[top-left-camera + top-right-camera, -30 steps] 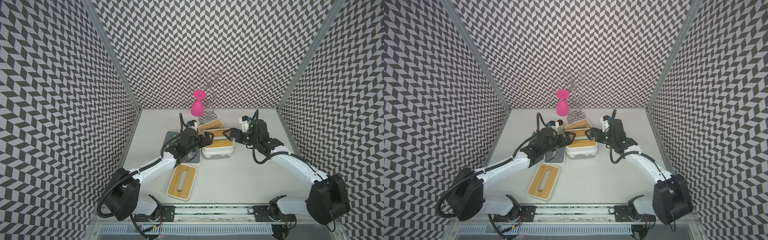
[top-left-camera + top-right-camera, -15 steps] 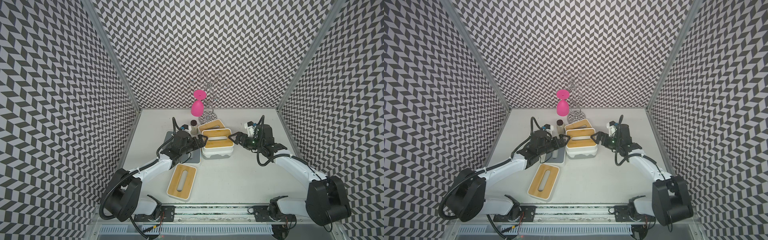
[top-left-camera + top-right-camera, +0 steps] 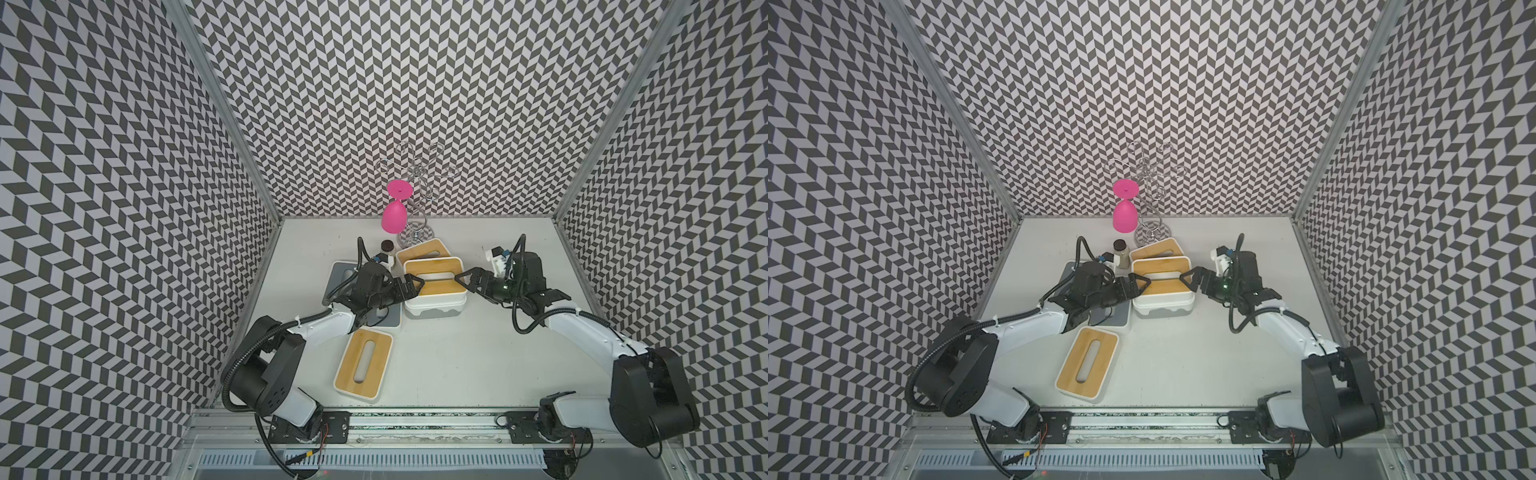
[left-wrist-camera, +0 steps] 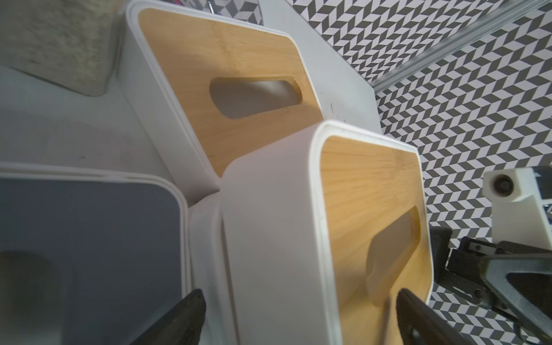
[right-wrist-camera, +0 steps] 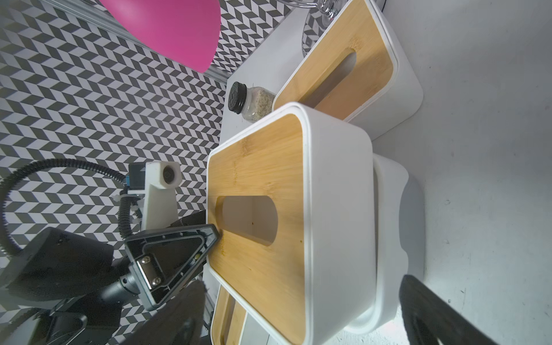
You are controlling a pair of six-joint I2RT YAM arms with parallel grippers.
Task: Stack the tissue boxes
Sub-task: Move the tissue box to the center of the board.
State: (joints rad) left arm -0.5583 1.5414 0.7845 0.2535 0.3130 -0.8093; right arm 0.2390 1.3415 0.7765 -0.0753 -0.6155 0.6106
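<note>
Nearest the front rail, a loose bamboo-lidded tissue box (image 3: 363, 365) lay flat on the tabletop (image 3: 478, 365). Its long axis ran front to back with a slight tilt. It was well apart from both grippers and on the left arm's side. Just behind it, a grey-lidded tissue box (image 3: 338, 283) was largely covered by the left arm. Further back, a two-box stack was seen in both top views: a bamboo-lidded top box (image 3: 434, 279) was seated on a white lower box (image 3: 434, 311), with its long axis lying crosswise. The left gripper (image 3: 415, 286) and the right gripper (image 3: 462, 282) were stationed at its opposite short ends, each spread fully wide with nothing held. A third bamboo-lidded box (image 3: 422, 250) stood just behind the stack. The stack was judged the likelier next pick, and both grippers were close to it.
</note>
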